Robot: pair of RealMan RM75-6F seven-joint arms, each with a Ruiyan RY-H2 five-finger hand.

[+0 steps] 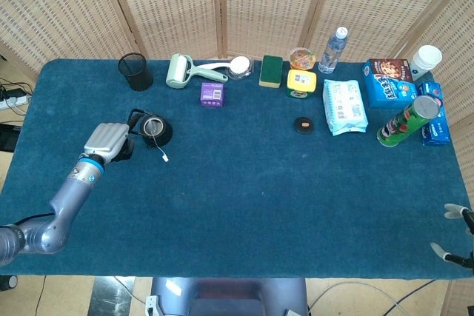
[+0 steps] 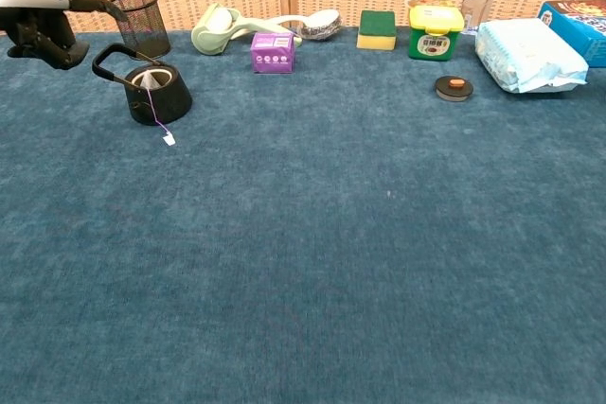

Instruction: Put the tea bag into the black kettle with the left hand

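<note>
The black kettle (image 1: 155, 132) (image 2: 157, 94) stands at the table's left with its handle up. The tea bag (image 2: 150, 78) lies inside its mouth, showing as a pale patch (image 1: 152, 125). Its string runs over the rim, and the white tag (image 2: 169, 139) (image 1: 165, 158) lies on the cloth. My left hand (image 1: 109, 140) (image 2: 38, 24) hangs just left of the kettle, apart from it and holding nothing. My right hand (image 1: 458, 233) sits at the table's front right edge, fingers spread and empty.
A black mesh cup (image 2: 139, 19) stands behind the kettle. A small black lid (image 2: 454, 88) lies mid-right. Along the back are a lint roller (image 1: 180, 71), purple box (image 1: 212, 94), sponge (image 1: 271, 70), yellow tin (image 1: 301, 83), wipes pack (image 1: 344, 106) and chip can (image 1: 407, 120).
</note>
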